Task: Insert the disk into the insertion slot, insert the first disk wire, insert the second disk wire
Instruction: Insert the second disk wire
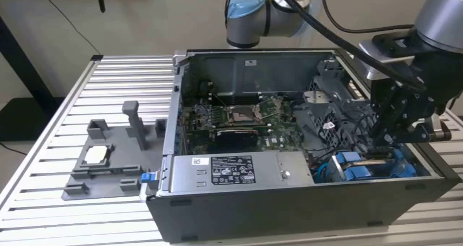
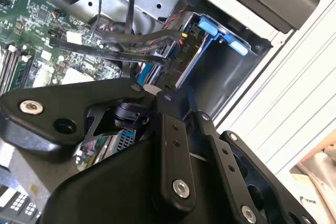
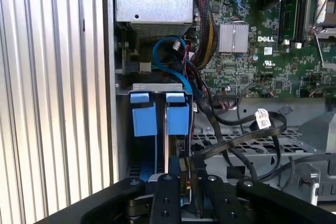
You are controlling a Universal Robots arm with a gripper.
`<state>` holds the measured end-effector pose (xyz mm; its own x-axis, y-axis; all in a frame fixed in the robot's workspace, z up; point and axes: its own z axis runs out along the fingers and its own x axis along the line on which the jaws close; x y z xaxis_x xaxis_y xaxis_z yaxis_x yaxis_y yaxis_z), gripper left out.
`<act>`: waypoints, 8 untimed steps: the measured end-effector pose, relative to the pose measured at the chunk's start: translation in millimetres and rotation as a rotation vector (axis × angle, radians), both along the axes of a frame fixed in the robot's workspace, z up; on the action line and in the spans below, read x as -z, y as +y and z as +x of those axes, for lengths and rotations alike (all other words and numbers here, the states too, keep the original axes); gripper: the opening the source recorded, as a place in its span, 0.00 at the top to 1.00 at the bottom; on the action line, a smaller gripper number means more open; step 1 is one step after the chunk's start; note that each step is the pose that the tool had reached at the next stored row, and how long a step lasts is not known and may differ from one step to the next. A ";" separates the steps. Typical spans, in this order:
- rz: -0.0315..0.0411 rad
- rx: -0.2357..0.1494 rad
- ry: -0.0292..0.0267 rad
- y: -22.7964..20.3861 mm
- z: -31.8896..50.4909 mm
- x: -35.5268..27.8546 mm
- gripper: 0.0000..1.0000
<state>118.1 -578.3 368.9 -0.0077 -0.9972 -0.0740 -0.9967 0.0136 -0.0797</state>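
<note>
Disk (image 3: pixel 169 145) sits edge-on in the insertion slot (image 1: pixel 372 167); end effector (image 1: pixel 391 140) grip unclear.

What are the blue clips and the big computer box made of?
The blue clips on the drive cage look like smooth, matte plastic: bright, even colour with moulded edges. The computer case looks like painted dark grey sheet metal, thin, flat and folded at the edges.

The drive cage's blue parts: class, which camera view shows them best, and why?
The first wrist view: the blue parts face the camera, unobstructed. The exterior view shows them partly behind the gripper; the second wrist view catches one blue clip.
</note>
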 end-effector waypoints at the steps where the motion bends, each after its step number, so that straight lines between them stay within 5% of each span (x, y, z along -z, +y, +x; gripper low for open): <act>1: -0.0001 0.000 0.0000 0.0 0.0 -1.5 0.76; 8: 0.0000 0.000 0.0000 0.0 0.0 -2.5 0.76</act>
